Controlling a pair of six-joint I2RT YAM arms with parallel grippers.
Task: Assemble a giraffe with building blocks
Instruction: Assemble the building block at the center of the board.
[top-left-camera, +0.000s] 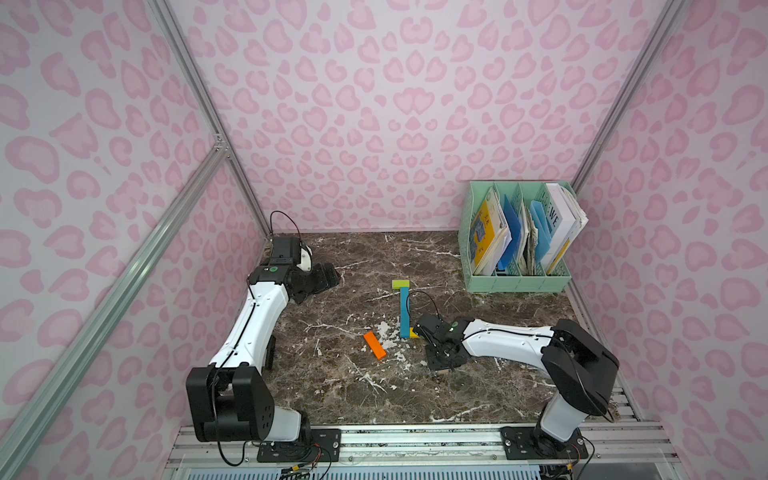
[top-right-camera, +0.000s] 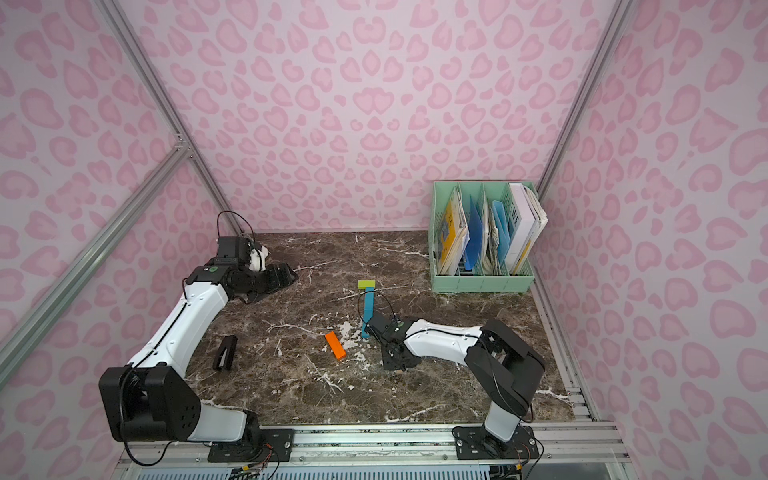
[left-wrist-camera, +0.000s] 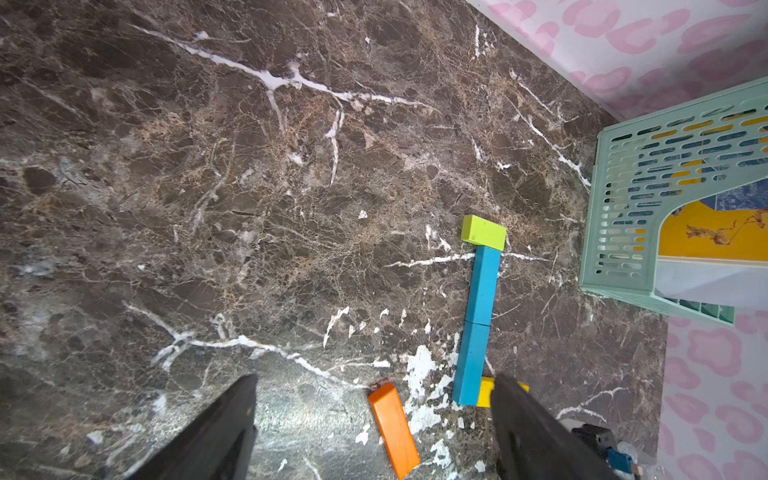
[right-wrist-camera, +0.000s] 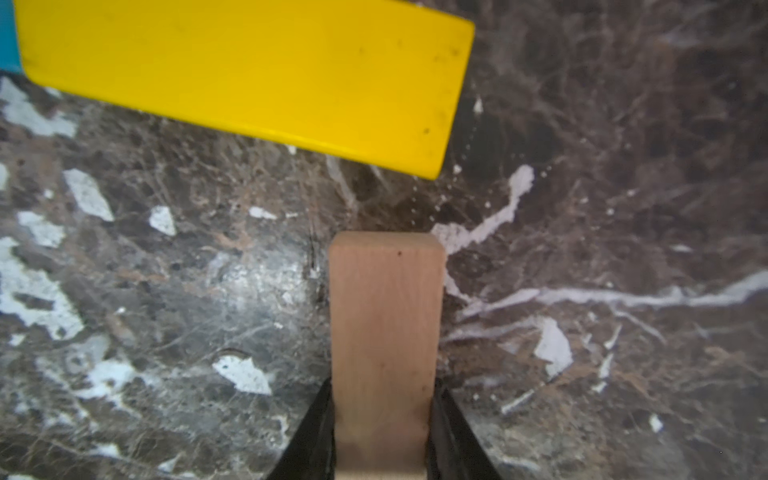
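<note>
Fingers (right-wrist-camera: 316, 432) of the right gripper (right-wrist-camera: 384, 399) are pressed against the two long sides of the tan block (right-wrist-camera: 384, 311); black pads are tight to the wood with no gap. The block sticks out straight ahead of the grip. Its free end points at the yellow block (right-wrist-camera: 249, 79), with a strip of bare table (right-wrist-camera: 582, 249) between them, so they are not touching. Cannot tell whether the tan block rests on the marble or hangs just above it. In both top views this gripper (top-left-camera: 442, 359) sits low at mid-table, and only a sliver of tan shows under it.

Giraffe (top-left-camera: 404, 311), so far flat on the table:
- lime-green block (top-left-camera: 400, 284) lies crosswise at the far end
- two blue blocks (left-wrist-camera: 478, 324) run end to end from it toward the robot
- the yellow block meets the near blue end at a right angle and points toward the right arm; a corner of blue touches it in the right wrist view

Orange block (top-left-camera: 375, 345) lies loose and slanted, near the blue column's near end on the left arm's side, touching nothing.

Left gripper (top-left-camera: 326, 277) hangs near the back left of the table, well apart from the blocks. Its fingers (left-wrist-camera: 226, 424) are spread wide, with nothing between them or touching them.

Mint-green file rack (top-left-camera: 515, 282) with books stands at the back right corner.
</note>
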